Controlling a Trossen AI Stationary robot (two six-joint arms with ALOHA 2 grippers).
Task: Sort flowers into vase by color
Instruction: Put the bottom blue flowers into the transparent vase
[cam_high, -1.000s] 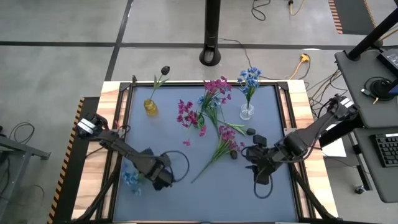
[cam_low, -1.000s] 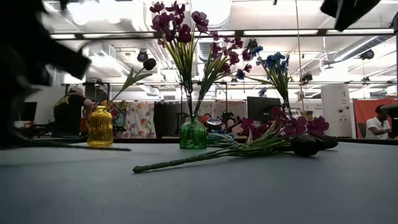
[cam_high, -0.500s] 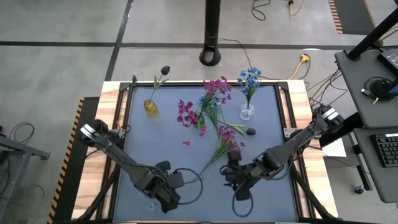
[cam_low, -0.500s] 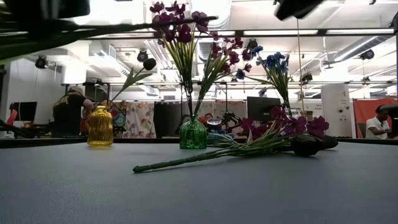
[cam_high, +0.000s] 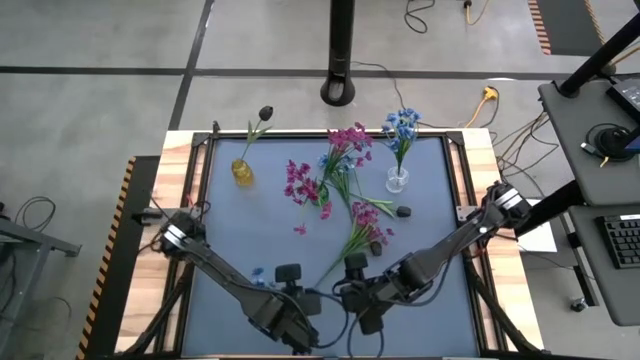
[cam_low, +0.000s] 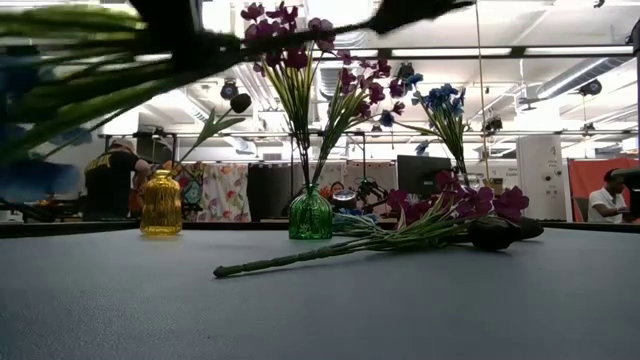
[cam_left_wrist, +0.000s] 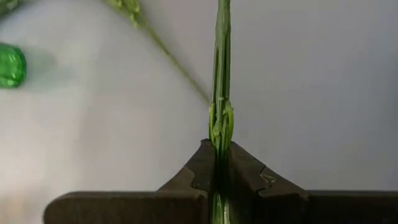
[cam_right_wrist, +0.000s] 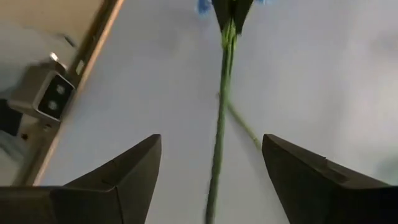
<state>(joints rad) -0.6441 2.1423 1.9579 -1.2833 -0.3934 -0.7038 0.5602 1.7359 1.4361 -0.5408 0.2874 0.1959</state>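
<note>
Left gripper (cam_left_wrist: 219, 163) clamps the blue flower's stem (cam_left_wrist: 221, 74) at the table's six o'clock; right gripper (cam_right_wrist: 211, 171) gapes around it (probably a handover). Close squarely before releasing.

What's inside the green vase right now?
The green vase holds upright magenta-pink flowers on green stems. Where the stems end inside the glass cannot be seen. One magenta sprig lies on the table, outside it.
</note>
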